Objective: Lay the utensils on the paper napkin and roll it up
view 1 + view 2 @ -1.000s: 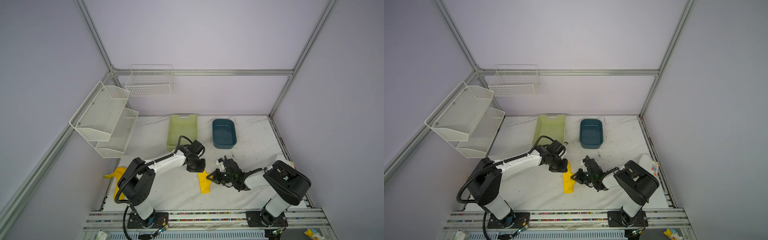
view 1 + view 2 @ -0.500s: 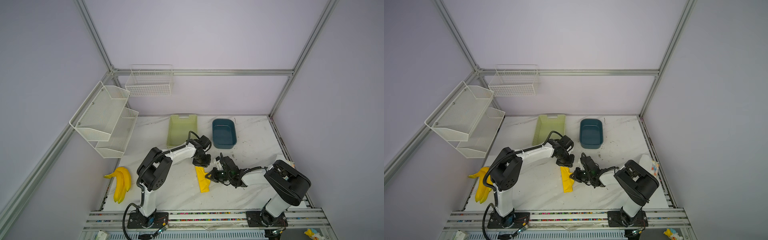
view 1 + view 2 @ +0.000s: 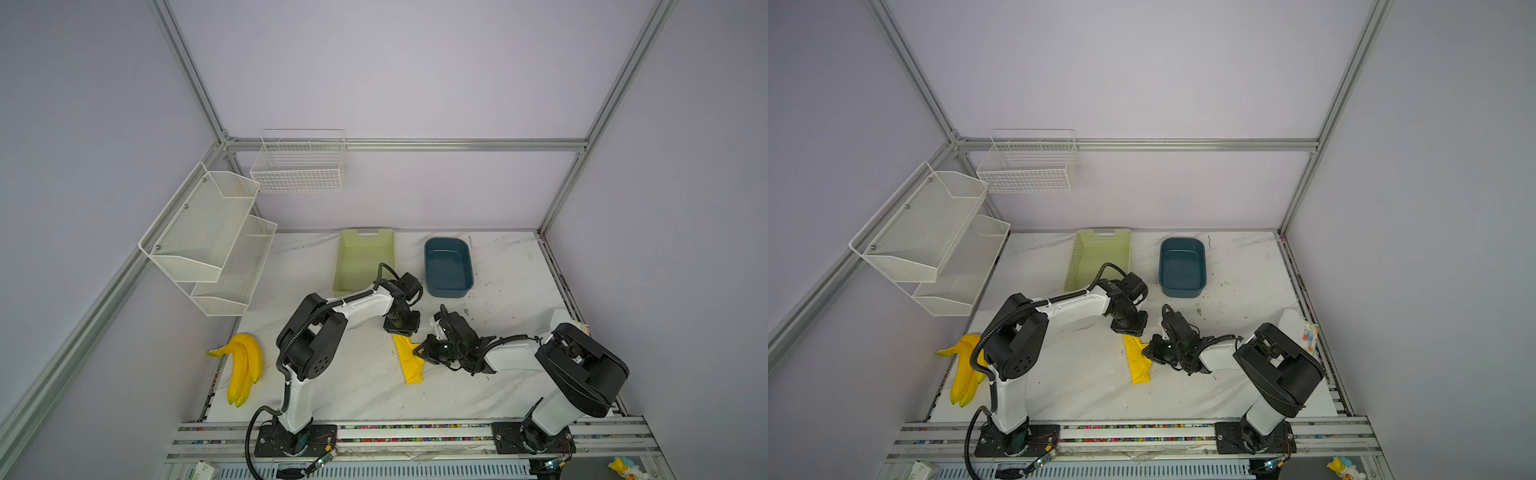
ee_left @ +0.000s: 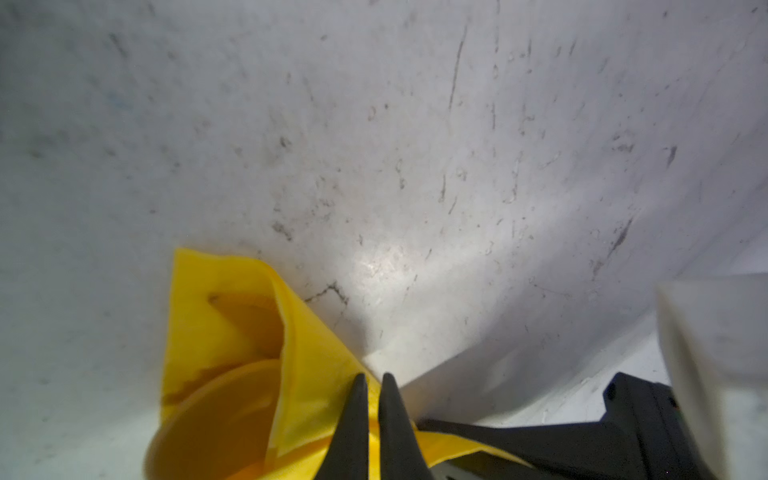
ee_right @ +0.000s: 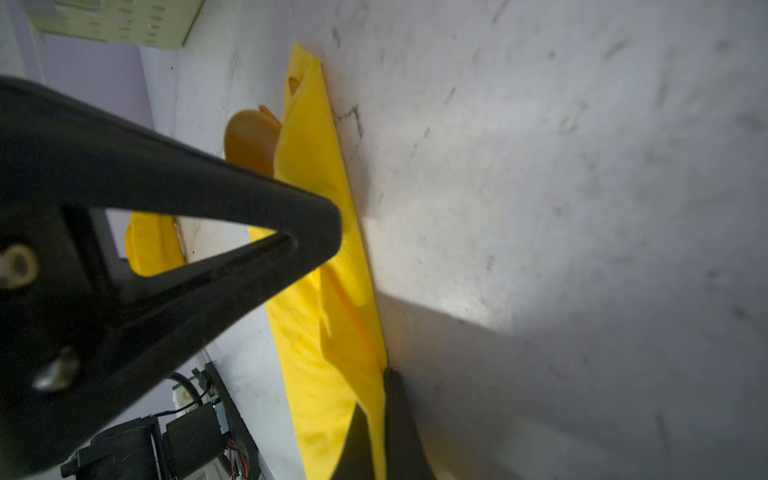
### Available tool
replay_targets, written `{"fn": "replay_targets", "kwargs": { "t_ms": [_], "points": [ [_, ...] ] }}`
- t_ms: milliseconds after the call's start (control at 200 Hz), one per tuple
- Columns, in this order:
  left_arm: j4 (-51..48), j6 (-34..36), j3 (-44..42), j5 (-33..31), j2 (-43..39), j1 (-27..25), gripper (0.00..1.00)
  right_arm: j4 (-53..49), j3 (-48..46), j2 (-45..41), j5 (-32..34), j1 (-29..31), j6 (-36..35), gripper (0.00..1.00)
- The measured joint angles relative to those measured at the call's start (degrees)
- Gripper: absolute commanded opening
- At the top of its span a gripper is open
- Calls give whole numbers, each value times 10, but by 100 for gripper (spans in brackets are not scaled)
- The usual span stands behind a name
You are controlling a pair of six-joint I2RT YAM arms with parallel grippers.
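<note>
The paper napkin (image 3: pixel 409 362) lies near the middle of the table (image 3: pixel 365 395) as a narrow yellow roll, running from 6 to 12 o'clock in both top views. At 3 o'clock from it, the right gripper (image 5: pixel 374 399) has its jaws pressed together on the roll's edge, with a yellow fold between them. At the far end of the roll, at 12 o'clock, the left gripper (image 4: pixel 372 380) points down, its jaws almost together with a thin yellow layer pinched between them. The utensils (image 4: pixel 216 419) are inside the roll; only orange parts show at this open end. A banana toy (image 3: pixel 243 368) lies well apart at 9 o'clock. Farther, a green basket (image 3: pixel 365 266) stands at 11 o'clock and a blue tub (image 3: pixel 448 270) at 1 o'clock.
</note>
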Motion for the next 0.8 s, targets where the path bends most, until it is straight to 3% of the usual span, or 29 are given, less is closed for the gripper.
{"fn": "replay_targets", "kwargs": {
  "t_ms": [800],
  "points": [
    [0,2,0,-5,0,0,8,-19,-19,-33,41,0,19,5]
  ]
}}
